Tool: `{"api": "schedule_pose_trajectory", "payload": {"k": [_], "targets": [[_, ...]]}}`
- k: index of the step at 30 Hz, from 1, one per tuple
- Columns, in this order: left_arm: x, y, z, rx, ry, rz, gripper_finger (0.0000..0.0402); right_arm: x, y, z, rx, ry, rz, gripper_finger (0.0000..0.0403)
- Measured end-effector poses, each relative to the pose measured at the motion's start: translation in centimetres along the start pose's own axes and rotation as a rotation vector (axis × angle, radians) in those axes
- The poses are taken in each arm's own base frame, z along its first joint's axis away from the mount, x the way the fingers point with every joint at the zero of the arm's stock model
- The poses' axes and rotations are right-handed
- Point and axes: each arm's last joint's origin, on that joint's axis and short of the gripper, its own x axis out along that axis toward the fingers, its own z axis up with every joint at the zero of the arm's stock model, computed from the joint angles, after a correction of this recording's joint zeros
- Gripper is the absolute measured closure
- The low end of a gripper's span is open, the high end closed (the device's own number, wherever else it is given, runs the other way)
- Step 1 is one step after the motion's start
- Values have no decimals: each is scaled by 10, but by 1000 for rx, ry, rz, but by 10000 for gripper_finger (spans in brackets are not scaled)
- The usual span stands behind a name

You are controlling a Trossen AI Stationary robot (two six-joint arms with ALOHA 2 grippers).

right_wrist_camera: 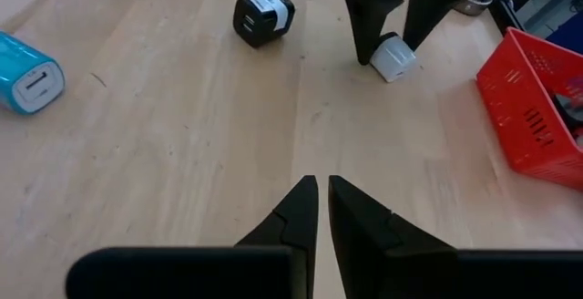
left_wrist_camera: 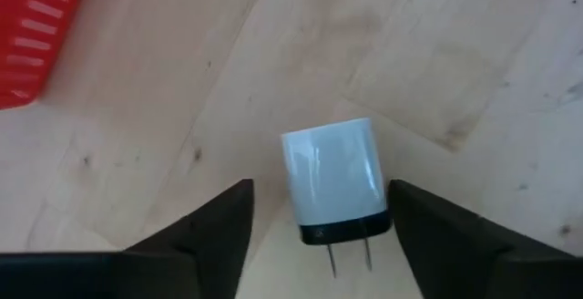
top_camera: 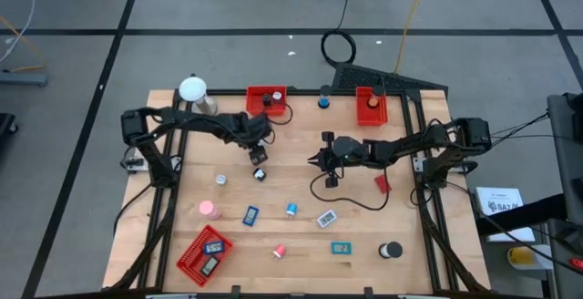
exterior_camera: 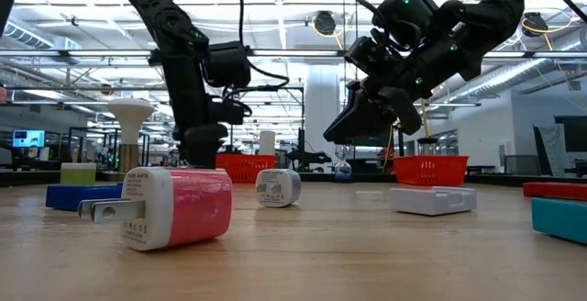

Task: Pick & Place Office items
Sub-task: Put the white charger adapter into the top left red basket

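Note:
A small white charger with a black prong face [left_wrist_camera: 332,179] lies flat on the wooden table. My left gripper [left_wrist_camera: 319,210] is open and low over it, one finger on either side, with a gap to the left finger only; the high view shows it [top_camera: 258,155] left of the table's middle. A black cube charger with a white label [right_wrist_camera: 264,15] lies just beside them. My right gripper [right_wrist_camera: 319,194] is shut and empty, hovering near the table's middle [top_camera: 315,160] and pointing at the left gripper. Other office items lie scattered toward the near edge.
Red mesh trays stand at the far edge [top_camera: 267,98] [top_camera: 371,106] and at the near left corner [top_camera: 203,253]. A white ball on a stand [top_camera: 193,89] is far left. A pink charger [exterior_camera: 174,207], blue pieces [top_camera: 250,215], a black roll [top_camera: 391,250] and a red piece [top_camera: 382,183] lie about.

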Motion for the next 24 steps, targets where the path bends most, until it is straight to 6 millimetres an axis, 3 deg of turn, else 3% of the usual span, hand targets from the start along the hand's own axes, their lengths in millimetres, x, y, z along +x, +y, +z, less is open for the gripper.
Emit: {"api": "schedule_pose_trajectory", "payload": {"k": [7, 12, 18, 24], "targets": [[0, -3, 0, 62, -9, -2, 270, -2, 0, 1, 29, 3, -4, 383], [-6, -17, 8, 171, -106, -5, 269, -25, -8, 7, 208, 20, -17, 383], [-17, -48, 29, 280, -398, -20, 269, -42, -9, -25, 720, -61, -22, 379], [-35, -81, 41, 372, -654, 44, 269, -45, -8, -37, 1060, -138, -7, 320]]}}
